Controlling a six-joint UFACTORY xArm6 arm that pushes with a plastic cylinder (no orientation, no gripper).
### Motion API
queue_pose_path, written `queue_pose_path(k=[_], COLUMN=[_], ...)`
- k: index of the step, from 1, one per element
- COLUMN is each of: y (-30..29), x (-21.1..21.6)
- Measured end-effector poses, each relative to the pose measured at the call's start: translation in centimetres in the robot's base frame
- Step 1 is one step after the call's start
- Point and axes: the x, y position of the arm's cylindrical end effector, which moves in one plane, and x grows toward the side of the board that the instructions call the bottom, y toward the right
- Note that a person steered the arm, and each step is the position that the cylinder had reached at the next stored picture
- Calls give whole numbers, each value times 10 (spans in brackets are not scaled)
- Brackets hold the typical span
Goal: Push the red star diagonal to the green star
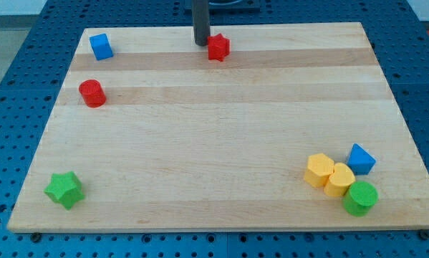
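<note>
The red star [218,48] lies near the view's top edge of the wooden board, about the middle. My tip [201,43] stands just to the view's left of it, touching or nearly touching its left side. The green star [64,189] lies far away in the view's bottom left corner of the board.
A blue cube [101,46] sits at the top left and a red cylinder [92,93] below it. At the bottom right cluster a yellow block [319,170], a yellow heart-like block [339,179], a blue triangular block [361,159] and a green cylinder [360,198]. The wooden board [214,143] rests on a blue pegboard table.
</note>
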Motion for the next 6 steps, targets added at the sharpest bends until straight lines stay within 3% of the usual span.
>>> queue_pose_path(k=[2, 4, 6], y=[36, 137, 172], x=[40, 43, 49])
